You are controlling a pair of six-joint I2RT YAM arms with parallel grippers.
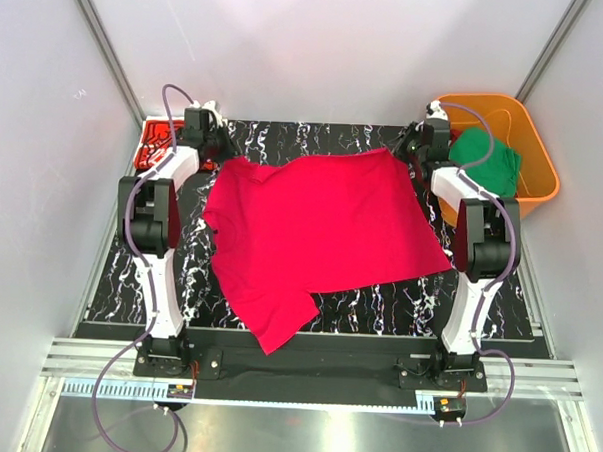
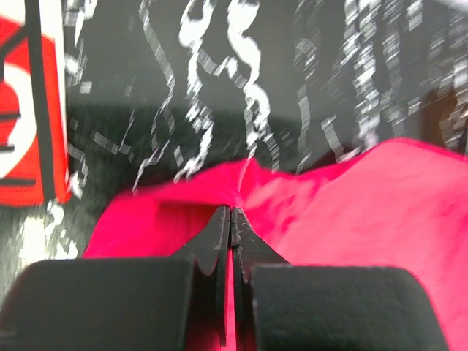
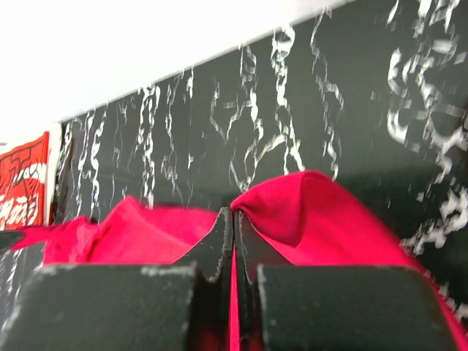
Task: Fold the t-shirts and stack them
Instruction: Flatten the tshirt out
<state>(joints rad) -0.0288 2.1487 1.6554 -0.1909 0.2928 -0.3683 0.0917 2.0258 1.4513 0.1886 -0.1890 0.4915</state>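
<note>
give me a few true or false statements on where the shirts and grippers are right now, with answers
1. The left gripper and the right gripper are both shut on the crimson t-shirt. True.
2. The printed red t-shirt lies at the far left corner of the table. True.
3. The green t-shirt lies flat on the table. False: it sits bunched in the orange tub.
4. The crimson t-shirt is folded in half. False: it lies spread open, one sleeve reaching the table's near edge.
</note>
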